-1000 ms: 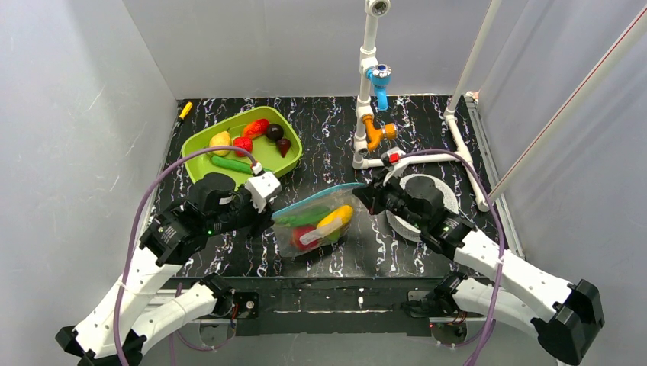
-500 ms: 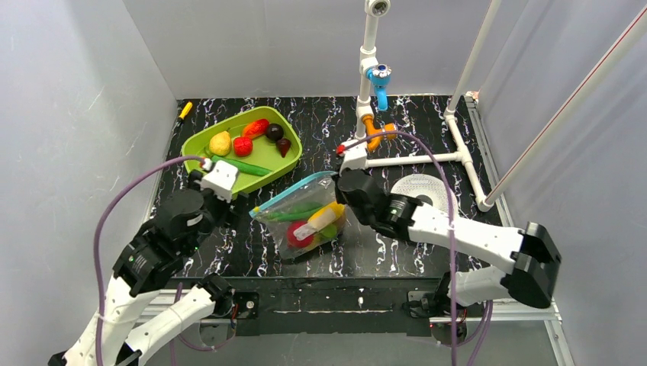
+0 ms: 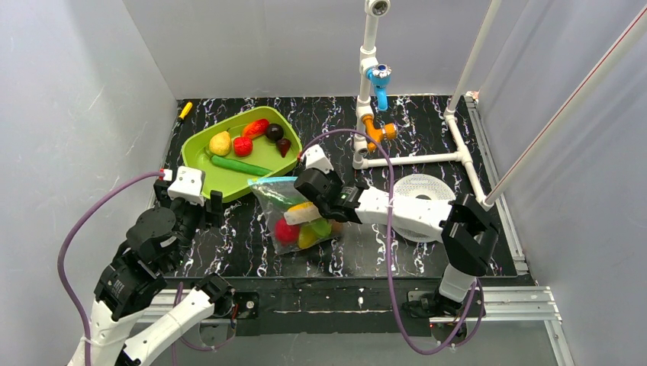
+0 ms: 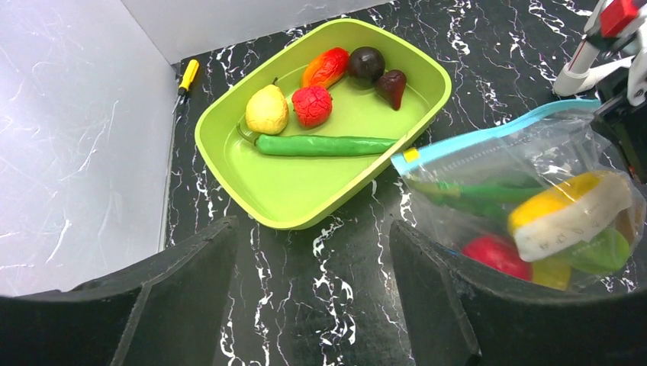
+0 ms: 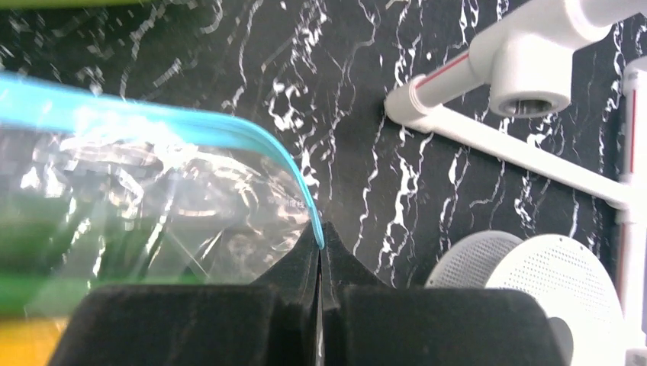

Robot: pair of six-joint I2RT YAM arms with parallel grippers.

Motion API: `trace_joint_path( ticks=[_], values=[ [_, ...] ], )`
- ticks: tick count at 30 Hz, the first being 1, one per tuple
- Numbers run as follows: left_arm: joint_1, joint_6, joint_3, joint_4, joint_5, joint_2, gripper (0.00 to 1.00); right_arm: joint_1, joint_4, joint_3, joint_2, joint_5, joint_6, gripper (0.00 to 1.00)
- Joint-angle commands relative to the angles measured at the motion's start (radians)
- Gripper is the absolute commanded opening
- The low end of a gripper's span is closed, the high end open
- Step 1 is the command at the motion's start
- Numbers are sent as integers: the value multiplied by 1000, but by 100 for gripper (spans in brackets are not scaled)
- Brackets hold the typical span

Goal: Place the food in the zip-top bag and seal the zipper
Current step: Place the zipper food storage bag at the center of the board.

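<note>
The clear zip-top bag (image 3: 299, 217) lies on the black mat just right of the tray and holds a red, a yellow and a green toy food. Its light blue zipper (image 3: 275, 181) runs along the far edge. My right gripper (image 3: 311, 188) is shut on the right end of the zipper (image 5: 152, 118), which shows pinched between its closed jaws (image 5: 320, 245). My left gripper (image 3: 192, 207) is open and empty, left of the bag (image 4: 534, 164) and in front of the tray. A yellow pear (image 4: 267, 110), red pieces, dark purple pieces and a green pod (image 4: 324, 145) lie in the tray.
The lime-green tray (image 3: 200, 169) sits at the back left. A white pipe rack (image 3: 366, 91) with a blue and an orange fitting stands at the back centre. A white perforated disc (image 3: 418, 191) lies right of the bag. A small yellow tool (image 3: 185, 110) lies by the left wall.
My right gripper has moved left while holding the zipper, and the bag has shifted left and turned. My left gripper has let go of the bag's left corner and drawn back left.
</note>
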Motion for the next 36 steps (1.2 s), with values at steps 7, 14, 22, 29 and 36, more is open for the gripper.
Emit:
trace_joint_path(
  ticks=[7, 14, 22, 29, 36],
  values=[
    [2, -25, 8, 17, 7, 6, 71, 5, -99, 64, 19, 80, 6, 3],
    [2, -32, 10, 12, 11, -3, 72, 5, -173, 65, -11, 117, 68, 5],
    [3, -37, -1, 26, 20, -5, 72, 5, -286, -108, -155, 148, 219, 1],
    [3, -47, 5, 43, 46, 17, 73, 5, -298, -179, -289, -2, 202, 65],
    [2, -53, 45, 52, 58, 31, 78, 3, -86, -292, -596, -119, 38, 89]
  ],
)
